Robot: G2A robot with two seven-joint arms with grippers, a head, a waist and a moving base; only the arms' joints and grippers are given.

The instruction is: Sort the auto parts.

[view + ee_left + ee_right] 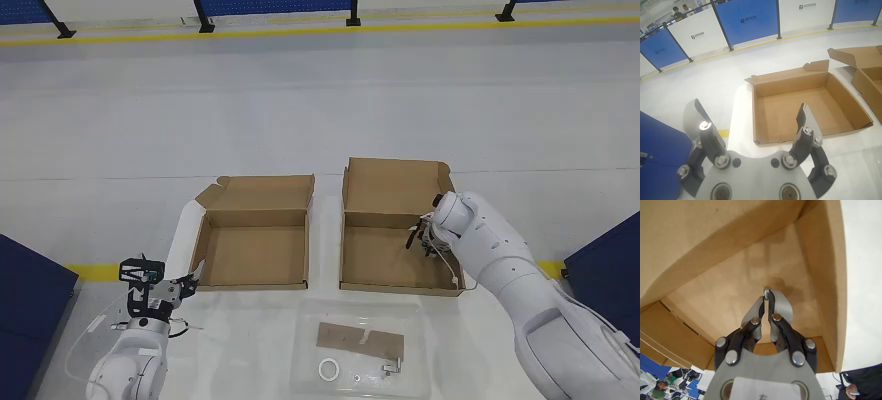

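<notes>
My right gripper (766,296) hangs inside the right cardboard box (392,262), near its right wall, shut on a small metal screw (766,292) held at the fingertips. In the top view that gripper (416,238) sits over the box's floor. My left gripper (751,111) stands open and holds nothing, at the table's left side, short of the left cardboard box (806,106); from above it (186,285) lies beside that box (255,250). A clear tray (300,375) at the front holds a white ring (328,369) and a small metal part (390,370).
A brown cardboard piece (360,340) lies in the tray. Both boxes have their lids folded back, and their floors are bare. Blue and white barriers (745,22) stand far behind. The white table (240,330) ends just left of my left arm.
</notes>
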